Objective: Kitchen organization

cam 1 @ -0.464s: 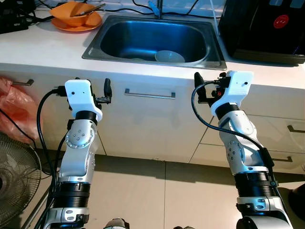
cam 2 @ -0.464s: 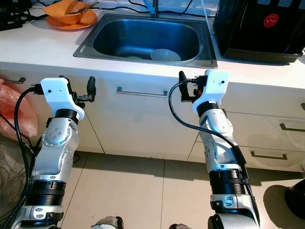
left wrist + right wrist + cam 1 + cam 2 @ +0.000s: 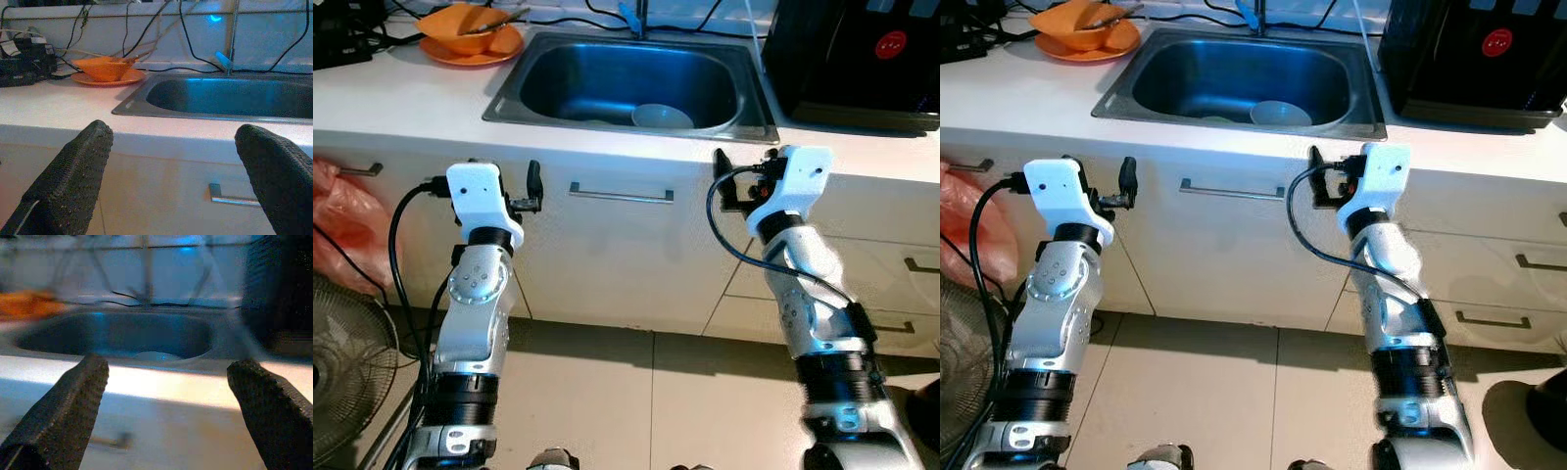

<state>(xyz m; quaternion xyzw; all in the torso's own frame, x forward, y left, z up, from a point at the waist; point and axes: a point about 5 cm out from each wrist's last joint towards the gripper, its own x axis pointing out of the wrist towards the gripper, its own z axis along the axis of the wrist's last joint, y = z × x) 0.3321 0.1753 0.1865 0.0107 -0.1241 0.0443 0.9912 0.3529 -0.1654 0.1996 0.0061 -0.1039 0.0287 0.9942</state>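
Observation:
A steel sink (image 3: 597,83) is set in the white counter, with a pale bowl (image 3: 661,116) lying inside it. At the back left an orange bowl (image 3: 458,27) holding a utensil rests on an orange plate (image 3: 505,46). My left gripper (image 3: 507,182) is raised in front of the cabinet, a little above the counter top's height, open with nothing between its fingers (image 3: 73,171). My right gripper (image 3: 746,172) is held at the same height in front of the sink's right corner. It is open too, and the right wrist view looks between its fingers (image 3: 68,406) toward the bowl (image 3: 154,355).
A black appliance (image 3: 862,59) stands on the counter to the right of the sink. The faucet (image 3: 634,15) and several cables run along the back wall. A drawer handle (image 3: 621,194) sits between the grippers. A red plastic bag (image 3: 340,225) and a fan (image 3: 342,377) are at the left.
My right forearm now shows motion blur and has shifted slightly, while its gripper stays at about the same spot. The left arm has not moved.

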